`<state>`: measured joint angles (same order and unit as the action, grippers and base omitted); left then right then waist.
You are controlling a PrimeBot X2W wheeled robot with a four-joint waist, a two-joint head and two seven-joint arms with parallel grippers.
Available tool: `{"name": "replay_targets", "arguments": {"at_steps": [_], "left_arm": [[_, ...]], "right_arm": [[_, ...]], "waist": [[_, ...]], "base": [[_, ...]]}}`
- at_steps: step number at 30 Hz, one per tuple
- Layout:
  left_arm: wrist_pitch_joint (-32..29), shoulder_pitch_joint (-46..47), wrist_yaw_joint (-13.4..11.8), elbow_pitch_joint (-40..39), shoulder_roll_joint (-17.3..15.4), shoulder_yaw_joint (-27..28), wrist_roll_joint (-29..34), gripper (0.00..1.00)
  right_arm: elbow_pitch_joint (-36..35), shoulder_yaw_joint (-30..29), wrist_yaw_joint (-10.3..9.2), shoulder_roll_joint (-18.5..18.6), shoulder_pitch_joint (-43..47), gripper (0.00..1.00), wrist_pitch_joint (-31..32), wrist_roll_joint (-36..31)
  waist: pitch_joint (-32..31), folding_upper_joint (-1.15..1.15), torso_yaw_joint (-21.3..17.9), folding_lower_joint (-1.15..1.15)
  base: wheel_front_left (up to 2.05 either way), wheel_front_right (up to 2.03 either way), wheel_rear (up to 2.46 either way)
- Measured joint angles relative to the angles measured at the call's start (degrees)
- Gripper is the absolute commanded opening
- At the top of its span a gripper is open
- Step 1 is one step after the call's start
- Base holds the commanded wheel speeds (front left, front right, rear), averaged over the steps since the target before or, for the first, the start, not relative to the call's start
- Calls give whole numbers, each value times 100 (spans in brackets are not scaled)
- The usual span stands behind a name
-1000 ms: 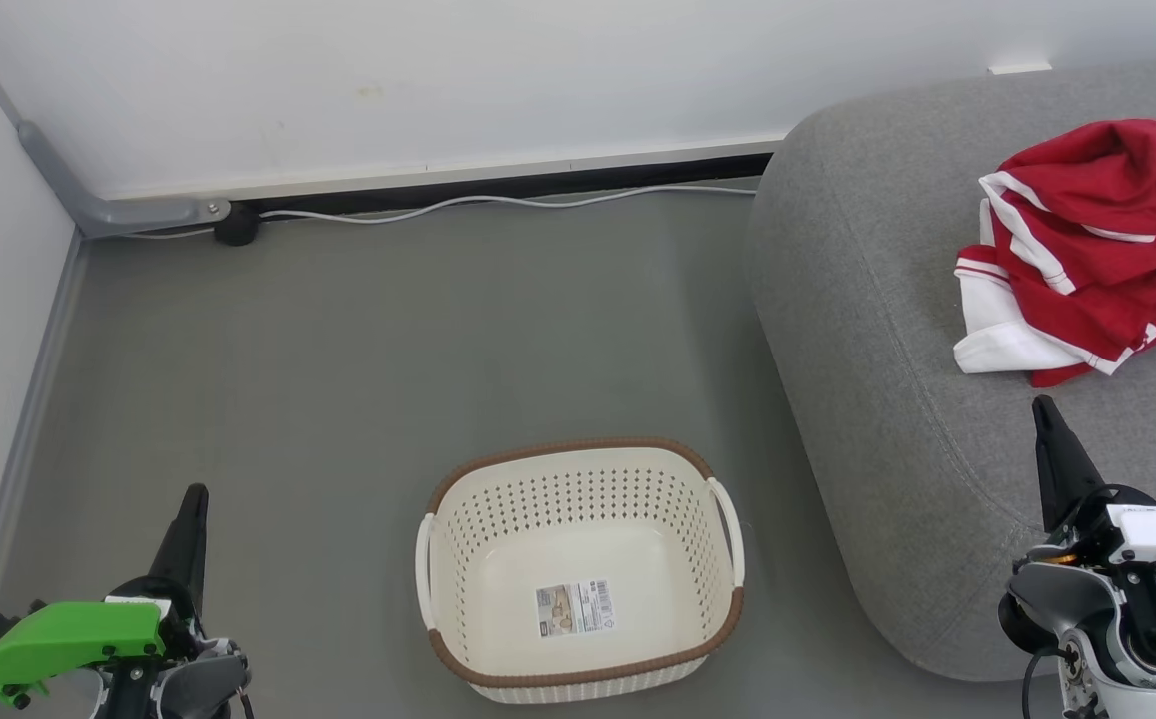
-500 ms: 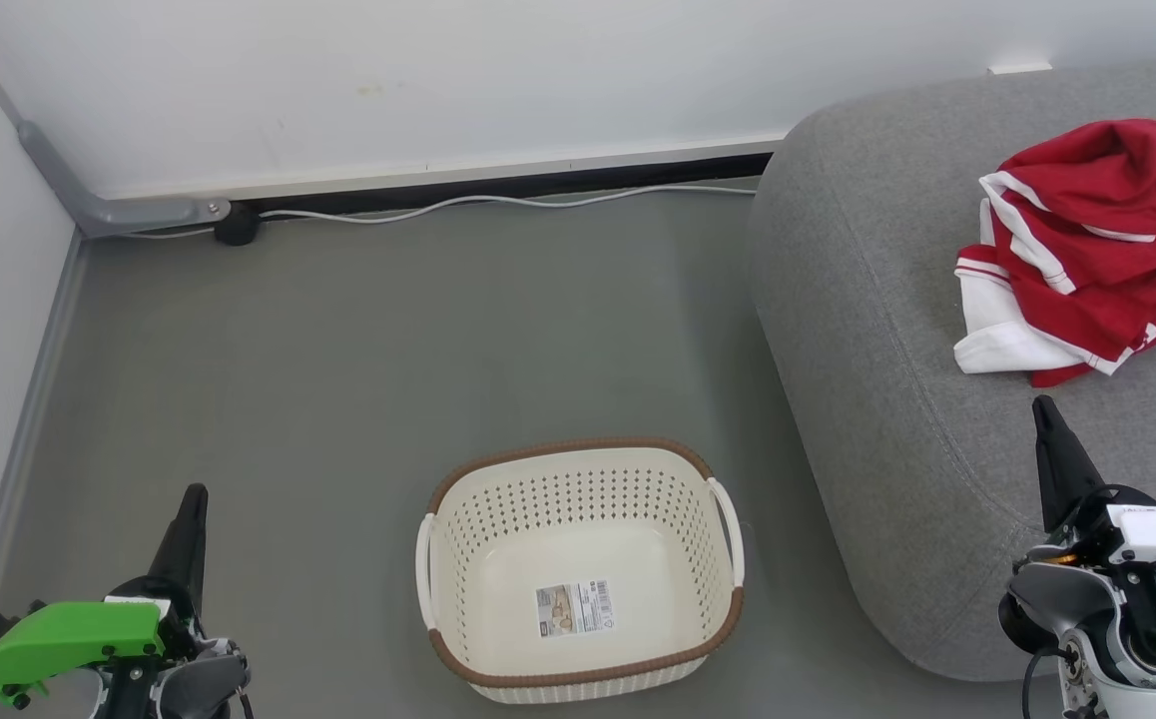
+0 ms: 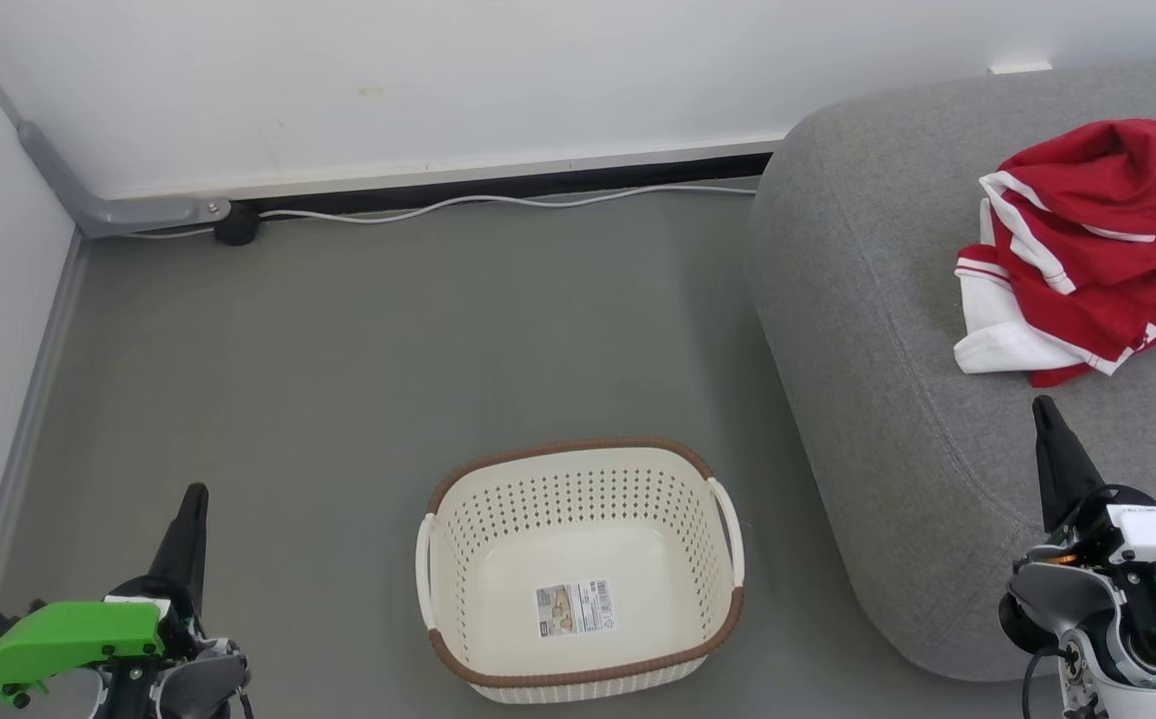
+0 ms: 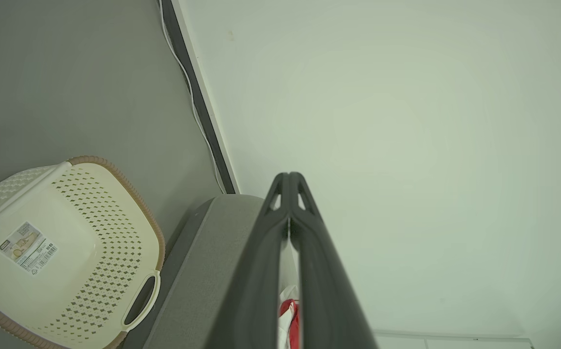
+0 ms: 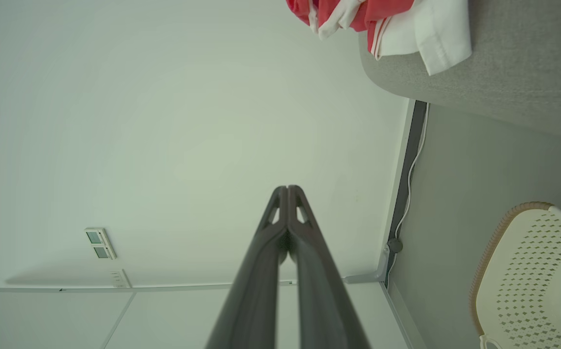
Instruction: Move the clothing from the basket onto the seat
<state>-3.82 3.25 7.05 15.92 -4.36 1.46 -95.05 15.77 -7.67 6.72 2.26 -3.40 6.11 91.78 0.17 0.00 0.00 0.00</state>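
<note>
Clothing (image 3: 1087, 250) lay as one rumpled red heap with white trim on top of the seat (image 3: 877, 330), toward its far right, well apart from the basket (image 3: 568, 444). The basket stood on the grey floor (image 3: 338, 350) just beside the seat's rounded front corner, holding nothing but the paper label (image 3: 575, 608) on its bottom. Judged from this layout, the transfer looked still to be done.

Left gripper (image 3: 196, 491) was clenched, fingers pressed tip to tip and grasping nothing, over the floor left of the basket. Right gripper (image 3: 1040, 404) was likewise clenched and empty, its tip over the seat's near edge, below the heap and not touching it. Both pointed up the head view, low at either side; this read as a parked pose, though the clothing was still left to carry.

Limits of observation:
- The heap ran off the head view's right edge, so its full extent was not seen.
- The two garments could not be told apart within the folds.
- In the left wrist view, a mere sliver of red and white showed between the fingers.
- The right wrist view cut the heap at its top edge and the basket at its right.
- Label print was too small to read.
</note>
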Motion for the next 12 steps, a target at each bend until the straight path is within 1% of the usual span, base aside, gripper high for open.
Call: {"name": "replay_targets", "arguments": {"at_steps": [12], "left_arm": [[0,0,0,-3,2,5,1,0]], "right_arm": [[0,0,0,0,0,0,0,0]], "waist": [[0,0,0,0]], "base": [[0,0,0]]}}
